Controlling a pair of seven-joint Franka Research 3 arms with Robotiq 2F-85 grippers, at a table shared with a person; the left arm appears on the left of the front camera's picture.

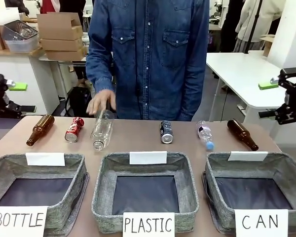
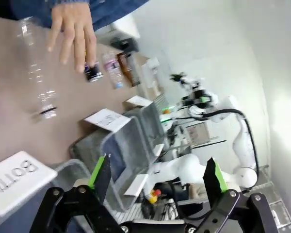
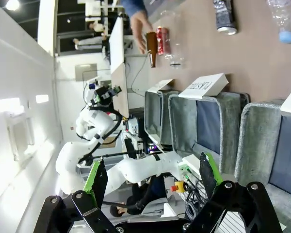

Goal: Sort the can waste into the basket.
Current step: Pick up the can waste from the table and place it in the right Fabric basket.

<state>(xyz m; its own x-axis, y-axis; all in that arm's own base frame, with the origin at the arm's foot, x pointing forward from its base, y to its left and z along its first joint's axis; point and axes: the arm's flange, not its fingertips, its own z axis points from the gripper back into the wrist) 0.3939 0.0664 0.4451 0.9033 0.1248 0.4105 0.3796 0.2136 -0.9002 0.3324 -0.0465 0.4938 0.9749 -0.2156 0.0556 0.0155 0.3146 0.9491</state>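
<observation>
On the brown table's far side lie a red can (image 1: 74, 129) and a dark can (image 1: 166, 132), both on their sides. The grey basket signed CAN (image 1: 286, 165) stands at the near right with nothing in it. My left gripper (image 1: 16, 86) is held high at the table's left end and my right gripper (image 1: 269, 85) high at its right end, both far from the cans. In the left wrist view, my left gripper (image 2: 157, 179) is open and the dark can (image 2: 92, 72) lies far off. The right gripper (image 3: 152, 179) is open above the CAN basket (image 3: 257, 141), with both cans (image 3: 224, 17) (image 3: 163, 40) beyond.
A person stands at the far side, one hand (image 1: 101, 102) over a large clear bottle (image 1: 102, 129). Two brown bottles (image 1: 40, 129) (image 1: 242, 134) and a small plastic bottle (image 1: 204, 134) lie in the same row. Baskets signed BOTTLE (image 1: 64, 163) and PLASTIC (image 1: 101, 177) stand left of the CAN basket.
</observation>
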